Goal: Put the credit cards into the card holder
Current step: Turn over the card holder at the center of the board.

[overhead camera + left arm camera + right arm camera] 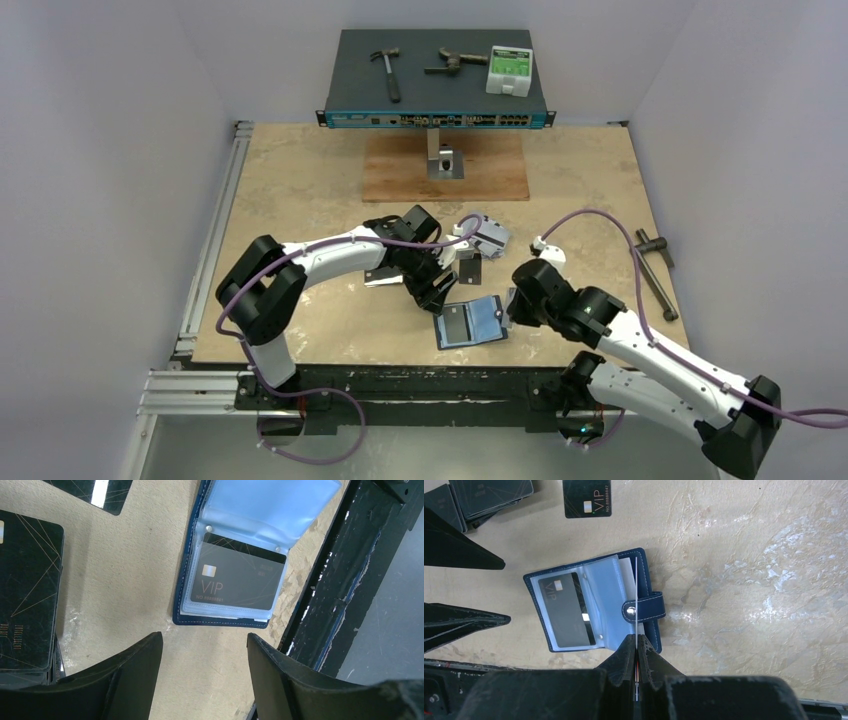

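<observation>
The navy card holder (465, 325) (182, 585) (651, 577) lies open near the table's front edge. A grey VIP credit card (240, 580) (566, 610) sits in its flat clear sleeve. My right gripper (636, 639) (512, 305) is shut on a thin credit card, which stands up edge-on over the snap tab (646, 607). Beside the holder's left end, my left gripper (204, 636) (435, 290) hangs open and empty. A stack of black credit cards (27, 595) (489, 497) and a loose black one (586, 500) (95, 490) lie close by.
Silver-grey cards (485, 238) lie behind the left wrist. A wooden board (445, 170) and a network switch (435, 85) carrying a hammer (388, 70) stand at the back. A T-handle tool (655, 265) lies at the right. The table's black front rail (325, 580) runs right beside the holder.
</observation>
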{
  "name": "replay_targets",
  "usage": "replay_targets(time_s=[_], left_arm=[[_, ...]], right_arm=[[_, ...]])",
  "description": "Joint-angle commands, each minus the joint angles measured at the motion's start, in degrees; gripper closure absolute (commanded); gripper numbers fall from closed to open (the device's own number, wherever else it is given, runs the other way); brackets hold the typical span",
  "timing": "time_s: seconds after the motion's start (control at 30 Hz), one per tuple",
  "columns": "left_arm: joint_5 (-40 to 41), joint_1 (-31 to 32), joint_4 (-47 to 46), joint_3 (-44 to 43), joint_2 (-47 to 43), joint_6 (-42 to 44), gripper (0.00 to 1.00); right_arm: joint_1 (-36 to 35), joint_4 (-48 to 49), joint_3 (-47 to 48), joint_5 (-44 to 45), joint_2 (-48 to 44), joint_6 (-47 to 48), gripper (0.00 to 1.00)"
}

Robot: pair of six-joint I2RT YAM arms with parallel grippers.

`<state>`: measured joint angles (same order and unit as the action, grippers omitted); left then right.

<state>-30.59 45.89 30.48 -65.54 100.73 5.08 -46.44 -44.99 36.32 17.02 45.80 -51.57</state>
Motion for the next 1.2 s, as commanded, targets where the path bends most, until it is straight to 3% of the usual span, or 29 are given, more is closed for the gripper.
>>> replay_targets(time_s=[0.0, 0.37, 0.8, 1.17], left_arm=[[0.1, 0.3, -0.6, -1.7, 0.3, -0.3, 0.38], [0.2, 0.3, -0.1, -1.7, -0.1, 0.3, 0.39], [0.2, 0.3, 0.1, -1.8, -0.2, 0.5, 0.39], [0.3, 0.3, 0.0, -1.8, -0.7, 0.6, 0.40]], right_arm=[[-0.1, 2.0, -0.5, 0.8, 0.9, 0.5, 1.00], [-1.2, 5.0, -1.9, -0.6, 2.5, 0.6, 1.00], [-3.2, 0.5, -0.2, 5.0, 0.7, -2.3, 1.00], [-3.9, 1.0, -0.3, 4.3, 1.3, -2.0, 1.00]])
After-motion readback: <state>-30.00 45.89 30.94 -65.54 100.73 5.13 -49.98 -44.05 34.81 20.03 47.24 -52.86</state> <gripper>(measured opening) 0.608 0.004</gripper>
